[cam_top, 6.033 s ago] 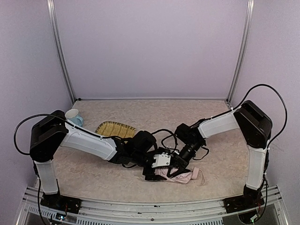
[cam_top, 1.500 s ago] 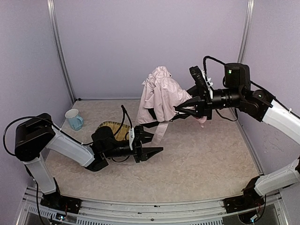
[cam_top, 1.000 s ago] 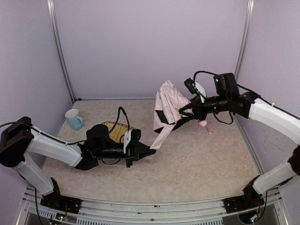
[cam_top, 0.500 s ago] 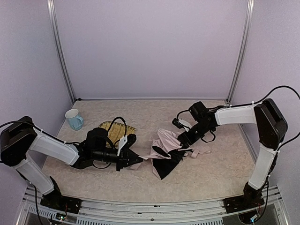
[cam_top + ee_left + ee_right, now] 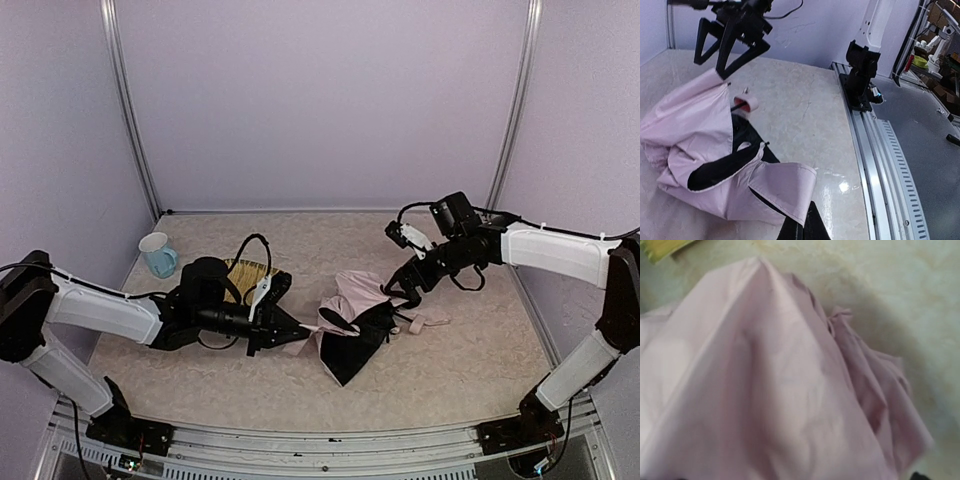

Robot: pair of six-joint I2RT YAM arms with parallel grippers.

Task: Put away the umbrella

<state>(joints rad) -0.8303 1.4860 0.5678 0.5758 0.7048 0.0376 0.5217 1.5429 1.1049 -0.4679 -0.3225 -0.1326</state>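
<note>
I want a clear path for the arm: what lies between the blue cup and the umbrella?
In the top view, the woven tray, partly under the left arm, lies between the cup and the umbrella.

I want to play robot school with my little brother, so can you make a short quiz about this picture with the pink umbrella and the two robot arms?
1. True or false: the umbrella stands upright and fully open on the table.
2. Pick one. The right gripper by the umbrella is: A) open, holding nothing; B) shut on the handle; C) shut on a yellow tray.
3. Fill in the gap: the left gripper is shut on the umbrella's ____ fabric.

Key: 1 false, it lies crumpled on the table. 2 A. 3 pink.
</note>
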